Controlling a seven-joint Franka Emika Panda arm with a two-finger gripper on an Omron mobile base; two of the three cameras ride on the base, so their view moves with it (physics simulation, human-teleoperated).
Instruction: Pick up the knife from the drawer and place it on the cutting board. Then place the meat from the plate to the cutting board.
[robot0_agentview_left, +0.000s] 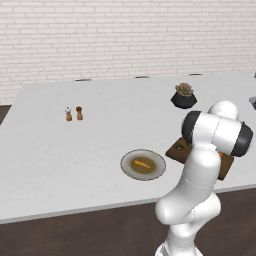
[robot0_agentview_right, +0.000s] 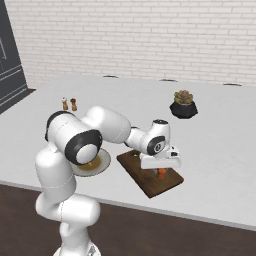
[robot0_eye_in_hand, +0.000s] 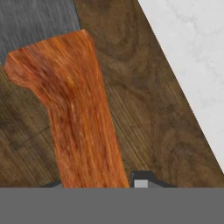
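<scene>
Orange-red and grey, one knife (robot0_eye_in_hand: 78, 109) lies on the one dark cutting board (robot0_agentview_right: 145, 182) near the counter's (robot0_agentview_left: 60, 150) front edge, the gripper (robot0_agentview_right: 161, 171) low over its handle; whether the jaws grip or have let go, I cannot tell. One plate (robot0_agentview_left: 156, 170) just beside the board holds one piece of meat (robot0_agentview_left: 142, 163), with bare counter stretching behind toward two small shakers (robot0_agentview_left: 73, 114) and one potted plant (robot0_agentview_left: 183, 96).

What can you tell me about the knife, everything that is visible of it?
The knife has an orange-red handle with a wood-like grain and a flat grey blade, of which one corner shows at the top of the hand view. It lies on the dark brown cutting board, near the board's edge by the white counter. The gripper is right over the handle; its grip cannot be judged.
</scene>
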